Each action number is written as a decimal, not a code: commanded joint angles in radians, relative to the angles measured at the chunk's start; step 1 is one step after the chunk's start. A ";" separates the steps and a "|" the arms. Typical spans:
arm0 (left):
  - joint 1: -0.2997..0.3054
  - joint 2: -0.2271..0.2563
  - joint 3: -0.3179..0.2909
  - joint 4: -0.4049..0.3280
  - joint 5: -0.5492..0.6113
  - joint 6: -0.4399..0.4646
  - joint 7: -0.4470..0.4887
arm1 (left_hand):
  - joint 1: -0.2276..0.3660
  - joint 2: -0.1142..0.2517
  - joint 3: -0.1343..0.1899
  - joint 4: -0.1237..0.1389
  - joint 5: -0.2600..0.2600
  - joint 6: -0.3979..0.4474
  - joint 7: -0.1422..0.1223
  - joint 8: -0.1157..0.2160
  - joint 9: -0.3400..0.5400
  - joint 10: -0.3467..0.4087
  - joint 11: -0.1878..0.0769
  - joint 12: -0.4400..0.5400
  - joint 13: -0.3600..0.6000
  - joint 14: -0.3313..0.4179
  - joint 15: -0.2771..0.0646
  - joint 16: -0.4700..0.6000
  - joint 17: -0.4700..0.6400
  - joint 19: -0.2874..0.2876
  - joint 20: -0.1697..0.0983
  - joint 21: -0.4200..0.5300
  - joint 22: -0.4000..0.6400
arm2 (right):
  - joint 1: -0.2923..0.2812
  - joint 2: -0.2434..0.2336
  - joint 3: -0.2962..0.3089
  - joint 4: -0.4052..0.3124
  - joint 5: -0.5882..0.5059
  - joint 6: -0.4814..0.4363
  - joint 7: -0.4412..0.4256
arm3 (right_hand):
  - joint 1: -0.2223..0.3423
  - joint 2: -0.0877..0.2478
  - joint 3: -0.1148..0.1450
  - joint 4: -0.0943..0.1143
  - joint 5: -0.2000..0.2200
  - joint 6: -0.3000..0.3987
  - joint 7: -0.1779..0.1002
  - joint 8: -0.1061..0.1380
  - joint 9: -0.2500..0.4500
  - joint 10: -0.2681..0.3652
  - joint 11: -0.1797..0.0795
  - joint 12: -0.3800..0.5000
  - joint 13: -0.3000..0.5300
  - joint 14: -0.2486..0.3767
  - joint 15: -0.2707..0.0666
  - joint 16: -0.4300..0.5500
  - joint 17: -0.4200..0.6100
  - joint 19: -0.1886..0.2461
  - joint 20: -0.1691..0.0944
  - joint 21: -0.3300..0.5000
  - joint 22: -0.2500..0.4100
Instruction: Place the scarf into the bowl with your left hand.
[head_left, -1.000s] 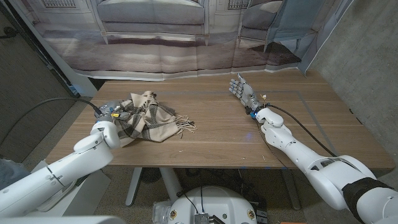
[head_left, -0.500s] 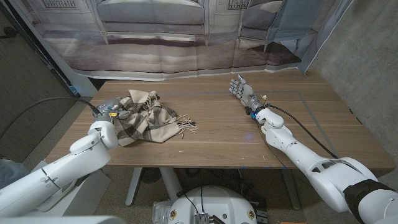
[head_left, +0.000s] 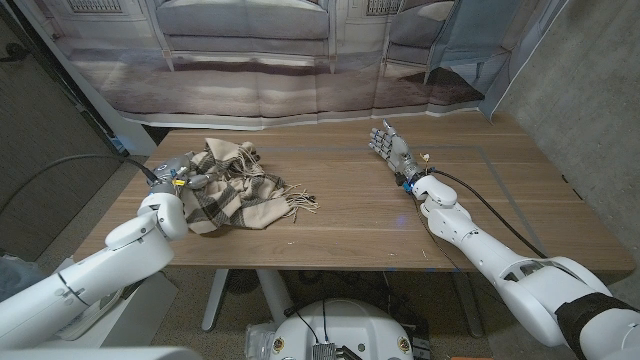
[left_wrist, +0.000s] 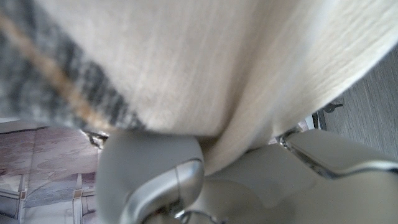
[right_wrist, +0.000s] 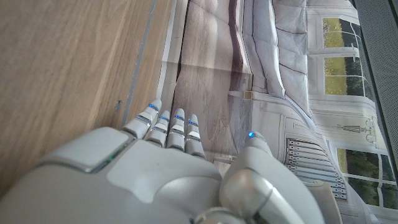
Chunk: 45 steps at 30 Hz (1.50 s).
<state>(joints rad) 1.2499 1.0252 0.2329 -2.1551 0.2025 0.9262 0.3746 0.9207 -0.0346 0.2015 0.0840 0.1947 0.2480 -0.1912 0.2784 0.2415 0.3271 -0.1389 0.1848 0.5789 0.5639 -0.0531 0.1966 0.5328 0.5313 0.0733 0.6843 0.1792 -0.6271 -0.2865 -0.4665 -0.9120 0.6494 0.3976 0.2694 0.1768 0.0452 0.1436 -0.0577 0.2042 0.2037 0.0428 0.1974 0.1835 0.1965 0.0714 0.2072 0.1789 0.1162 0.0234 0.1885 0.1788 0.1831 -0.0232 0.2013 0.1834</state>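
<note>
A beige scarf (head_left: 240, 190) with dark plaid stripes and a fringe lies bunched on the left part of the wooden table (head_left: 340, 215). My left hand (head_left: 182, 180) is at the scarf's left end and grips the cloth. In the left wrist view the scarf (left_wrist: 205, 56) drapes over my left hand's fingers (left_wrist: 155, 180) and hangs down between them. I see no bowl. My right hand (head_left: 391, 148) stands at the far right-middle of the table, fingers straight and apart, holding nothing.
The table's left edge (head_left: 118, 205) runs close beside my left hand. A cable (head_left: 480, 200) trails along my right forearm. Behind the table hangs a printed backdrop (head_left: 260, 60), with a concrete wall at the right.
My left hand has risen slightly, and the bunched cloth has stayed in about the same place. The right hand has not moved.
</note>
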 joint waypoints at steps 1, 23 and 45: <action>0.018 0.011 -0.031 -0.048 -0.004 0.031 -0.024 | -0.024 -0.006 -0.011 0.011 0.012 -0.006 0.002 -0.005 -0.001 -0.016 0.003 0.004 -0.004 -0.032 -0.006 -0.009 -0.003 -0.006 0.017 -0.012 0.004 | -0.013 -0.011 -0.002 -0.030 0.000 -0.009 -0.009 | 0.004 0.011 0.000 -0.001 0.002 0.006 0.002 -0.003 0.004 0.011 0.002 0.007 0.006 0.009 -0.002 0.000 0.005 0.005 -0.002 0.003 0.004; 0.023 -0.029 -0.093 -0.063 -0.044 0.016 -0.062 | -0.293 -0.070 -0.152 0.082 0.064 -0.035 0.034 -0.046 -0.010 -0.113 0.053 0.007 -0.063 -0.267 0.065 -0.021 -0.067 -0.145 0.134 -0.120 0.004 | -0.003 -0.005 -0.004 -0.009 0.003 -0.007 -0.002 | 0.004 0.011 -0.001 -0.002 0.002 0.007 -0.001 -0.003 0.004 0.015 0.002 0.008 0.006 0.010 -0.002 0.000 0.005 0.005 -0.001 0.003 0.004; 0.024 -0.009 -0.129 -0.159 -0.021 0.032 -0.079 | -0.370 -0.075 -0.198 0.080 0.088 -0.044 0.057 -0.058 -0.015 -0.150 0.070 0.006 -0.097 -0.340 0.094 -0.019 -0.107 -0.226 0.141 -0.178 0.004 | 0.015 0.004 0.004 0.031 0.010 0.009 0.024 | 0.004 0.012 -0.001 -0.002 0.002 0.008 -0.003 -0.002 0.004 0.017 0.000 0.007 0.006 0.011 -0.002 0.000 0.005 0.005 -0.001 0.003 0.004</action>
<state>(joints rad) 1.2780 0.9993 0.1196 -2.2640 0.1640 0.9389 0.3082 0.5569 -0.1089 0.0123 0.1623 0.2749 0.2018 -0.1444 0.2196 0.2228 0.1791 -0.0696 0.1888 0.4818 0.2267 0.0372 0.1772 0.4263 0.3133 0.2126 0.5100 0.1790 -0.6185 -0.2856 -0.4673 -0.8949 0.6557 0.3983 0.2828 0.1821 0.0505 0.1437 -0.0576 0.2042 0.2036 0.0429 0.1973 0.1835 0.2110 0.0714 0.2128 0.1789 0.1161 0.0233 0.1884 0.1788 0.1830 -0.0233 0.2013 0.1834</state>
